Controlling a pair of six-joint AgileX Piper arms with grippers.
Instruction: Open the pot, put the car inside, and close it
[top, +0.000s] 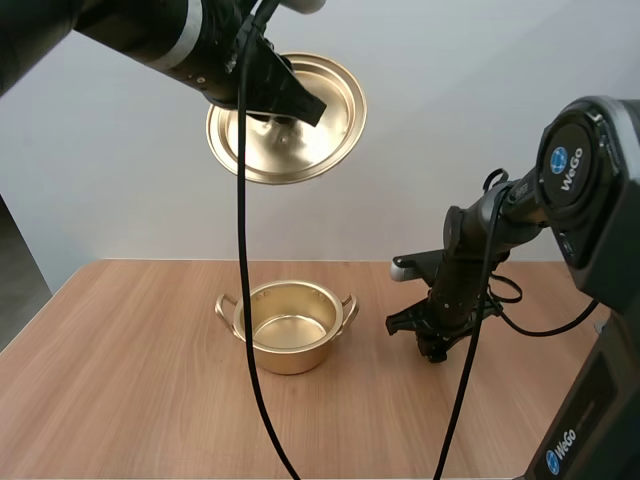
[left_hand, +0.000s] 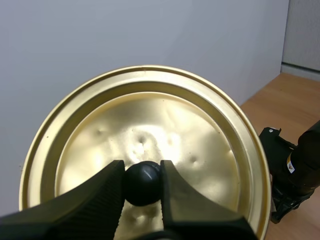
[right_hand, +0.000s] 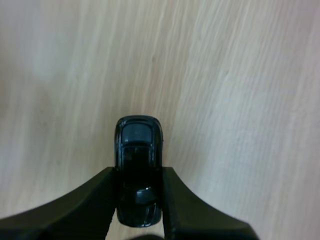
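- Lid (top: 335, 125): gold, upper centre of the high view, raised well above the pot. My left gripper (top: 298, 103) pinches its black knob (left_hand: 143, 184).
- Pot (top: 290, 338): gold, two handles, open, lower centre on the wooden table (top: 130, 380).
- Car (right_hand: 138, 145): black, pinched lengthwise in my right gripper (top: 432, 342), low over the table at right of centre, beside the pot.

"WeGo" twice on right arm (top: 590, 170)
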